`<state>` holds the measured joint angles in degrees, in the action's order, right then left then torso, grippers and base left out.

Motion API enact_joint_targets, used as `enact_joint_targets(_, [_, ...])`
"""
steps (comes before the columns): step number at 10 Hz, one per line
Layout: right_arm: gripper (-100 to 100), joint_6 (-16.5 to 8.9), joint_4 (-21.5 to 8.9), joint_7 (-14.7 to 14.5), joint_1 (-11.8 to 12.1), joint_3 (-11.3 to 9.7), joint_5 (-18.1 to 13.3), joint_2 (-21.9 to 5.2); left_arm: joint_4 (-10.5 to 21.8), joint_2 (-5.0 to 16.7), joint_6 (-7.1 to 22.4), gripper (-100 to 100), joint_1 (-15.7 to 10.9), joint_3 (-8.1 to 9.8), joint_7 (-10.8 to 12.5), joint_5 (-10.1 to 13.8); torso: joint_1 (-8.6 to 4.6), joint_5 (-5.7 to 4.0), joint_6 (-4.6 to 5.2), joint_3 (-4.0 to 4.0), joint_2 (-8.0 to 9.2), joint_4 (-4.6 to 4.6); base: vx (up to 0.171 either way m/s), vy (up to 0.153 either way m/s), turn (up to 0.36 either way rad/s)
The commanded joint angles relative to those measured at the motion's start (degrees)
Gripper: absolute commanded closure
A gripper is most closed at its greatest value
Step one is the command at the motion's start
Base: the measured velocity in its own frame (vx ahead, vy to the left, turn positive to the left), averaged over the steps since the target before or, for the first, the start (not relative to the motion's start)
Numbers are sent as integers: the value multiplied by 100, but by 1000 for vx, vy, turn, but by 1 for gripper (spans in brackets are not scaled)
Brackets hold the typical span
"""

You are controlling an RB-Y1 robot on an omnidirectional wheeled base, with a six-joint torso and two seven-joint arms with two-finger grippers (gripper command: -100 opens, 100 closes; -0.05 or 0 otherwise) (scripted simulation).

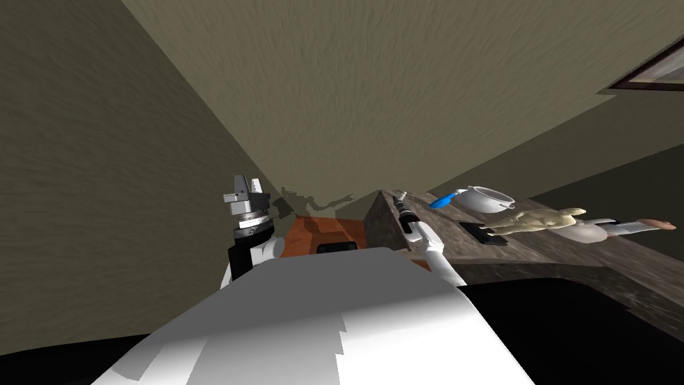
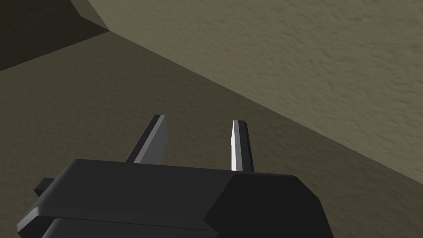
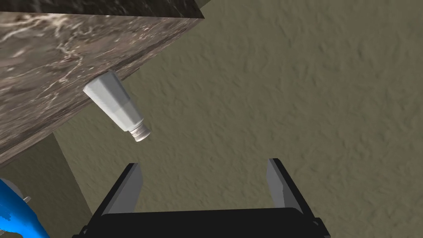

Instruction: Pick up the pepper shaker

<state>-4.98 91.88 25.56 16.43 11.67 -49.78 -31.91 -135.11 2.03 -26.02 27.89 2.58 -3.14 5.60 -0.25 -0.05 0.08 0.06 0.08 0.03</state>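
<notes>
Right wrist view: the right hand (image 3: 203, 163) is seen with its fingers (image 3: 131, 188) spread wide and nothing between them. The shaker (image 3: 117, 105), white and tapered with its narrow cap end out, is set on its wide base at the edge of the marbled counter (image 3: 45, 78). It lies ahead of the hand, just past one fingertip and outside the gap, and is touched by neither finger. A blue shape (image 3: 14, 215) beside the hand's body is cut off by the frame and cannot be identified here.

In the head view the right hand (image 1: 399, 196) is shown small at the far corner of the counter (image 1: 548, 257); the shaker is too small there to be made out. Along the counter a white pot (image 1: 491, 199) with a blue item beside it is seen. Past it are a flat dark item (image 1: 484, 232) and a pale tan form (image 1: 541, 220) whose shape is hard to read.

The left hand (image 1: 247, 184) is held up near the wall, well apart from the counter. In the left wrist view its fingers (image 2: 155, 138) are parted and empty.
</notes>
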Motion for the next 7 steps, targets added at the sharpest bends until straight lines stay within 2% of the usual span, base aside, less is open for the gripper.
enact_joint_targets(1, [-100, -286, -265, 145, -39, -79, -219, -142, 0, 0, 0, 0, 0, 0, 0, 0, 0, 0, 0, 0, 0, 0, -35, 16, 235])
enact_joint_targets(2, [-100, -404, -265, 145, -39, -79, -219, -142, 0, 0, 0, 0, -1, -1, 0, 0, 4, 1, -6, -1, -2, 0, -32, 8, 110])
enact_joint_targets(3, [-100, -652, -454, 257, -117, -89, -427, -228, 0, 0, 0, 0, 0, 0, 0, 0, 2, 1, 0, -1, -2, 0, -35, 10, 181])
enact_joint_targets(5, [-100, -653, -569, 257, -117, -89, -427, -228, 0, 0, 0, 0, 0, 0, 0, 0, -1, 0, 0, -3, -5, -1, -17, -2, 60])
enact_joint_targets(6, [-100, -902, -786, 363, -194, -104, -625, -308, 0, 0, 0, 0, 1, 0, 0, 0, -3, -1, 2, -5, -9, -2, -15, 2, 185])
enact_joint_targets(7, [-100, -902, -871, 363, -194, -104, -625, -308, 0, 0, 0, 0, 0, 0, 0, 0, -2, -1, -5, -6, -11, -2, -16, -1, 167])
